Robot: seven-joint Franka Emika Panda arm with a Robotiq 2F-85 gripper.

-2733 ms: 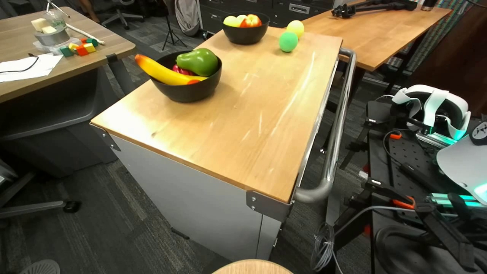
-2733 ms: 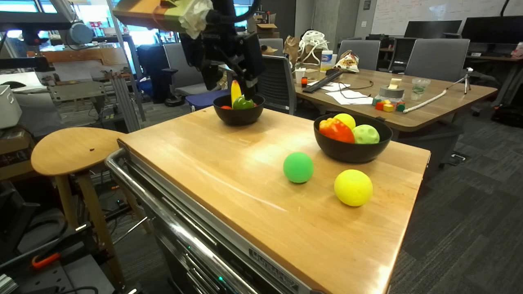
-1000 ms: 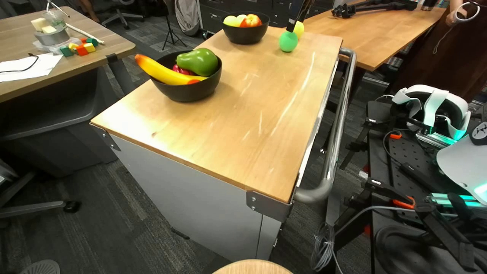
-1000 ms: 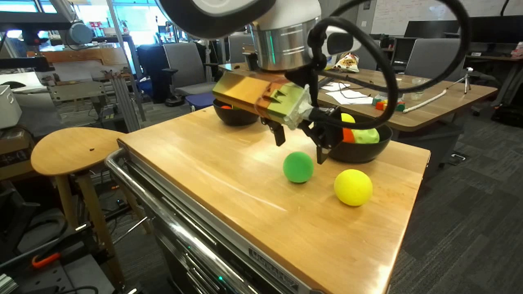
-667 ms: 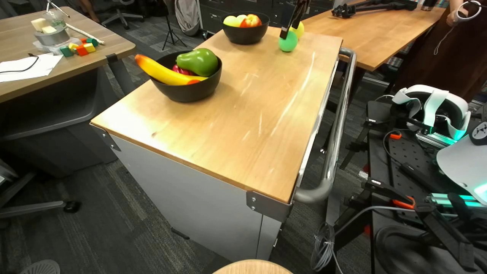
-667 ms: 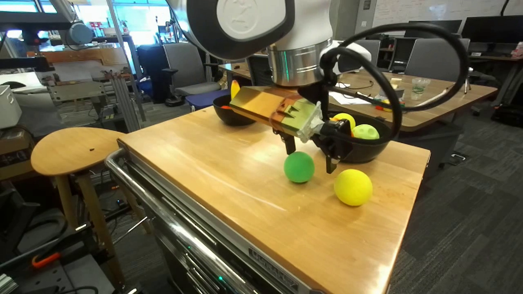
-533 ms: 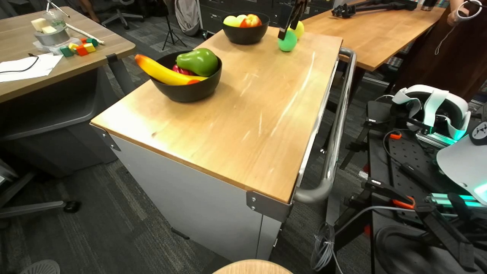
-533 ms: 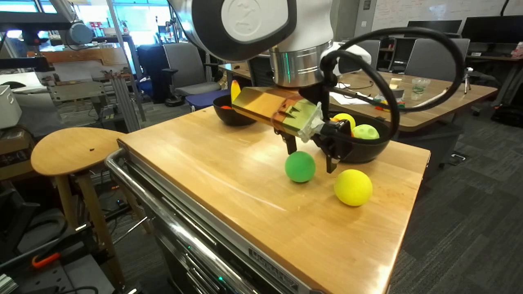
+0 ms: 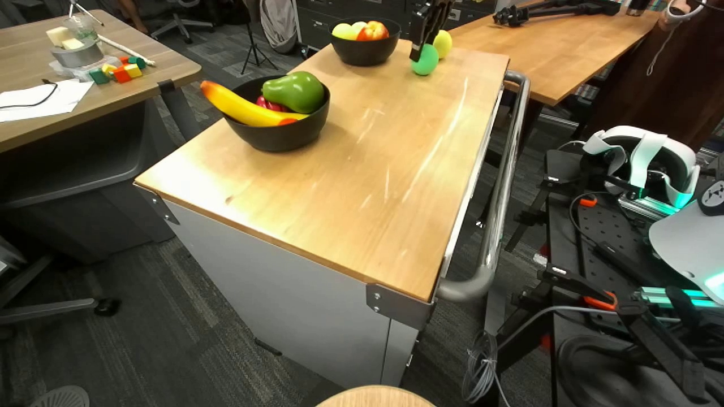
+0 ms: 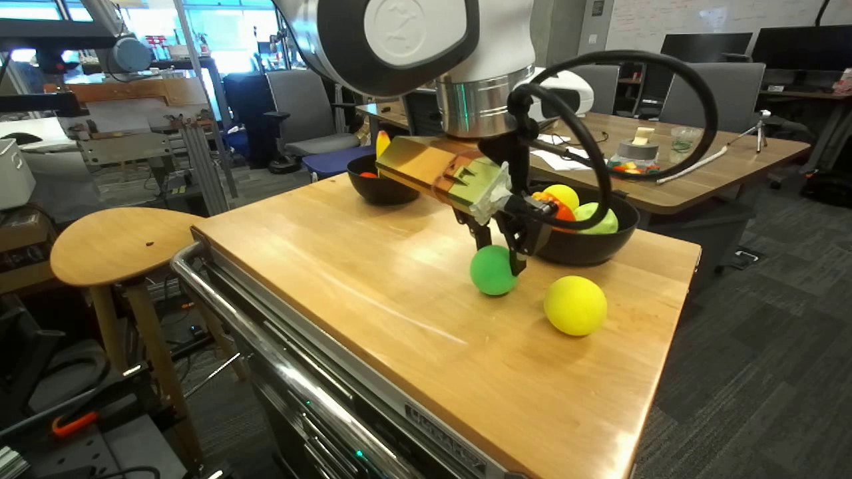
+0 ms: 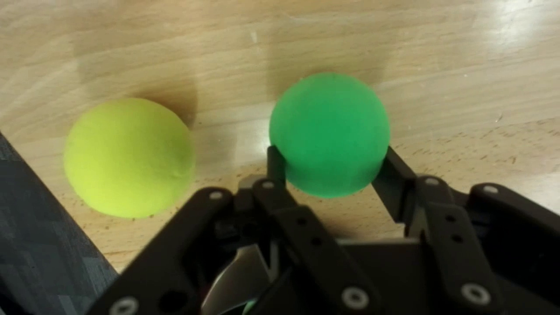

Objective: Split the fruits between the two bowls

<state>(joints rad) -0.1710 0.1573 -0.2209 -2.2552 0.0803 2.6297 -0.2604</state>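
My gripper (image 11: 332, 154) is closing on the green round fruit (image 11: 329, 127); in the wrist view its black fingers are on both sides. The fruit is at or very near the wooden top; I cannot tell if it is lifted. A yellow round fruit (image 10: 576, 306) lies loose beside it. One black bowl (image 9: 277, 135) holds a banana (image 9: 243, 107), a green pear-shaped fruit (image 9: 297, 93) and a red piece (image 9: 270, 105). The other black bowl (image 10: 586, 249), just behind the gripper, holds a yellow fruit (image 10: 560, 197), a yellow-green fruit (image 10: 602, 223) and an orange-red one (image 10: 564, 214), partly covered by the arm.
The wooden cart top (image 9: 362, 186) has a metal rail (image 9: 503, 186) along one long side. A wooden stool (image 10: 120, 243) stands off its end. A separate table (image 10: 745, 156) with blocks and tape is close behind. A black cable (image 10: 709, 113) loops out from the arm.
The arm has come over from the banana's bowl to the green fruit. Its fingers, wide apart half a second ago, are closing on the fruit, which has shifted slightly. The yellow fruit stays put.
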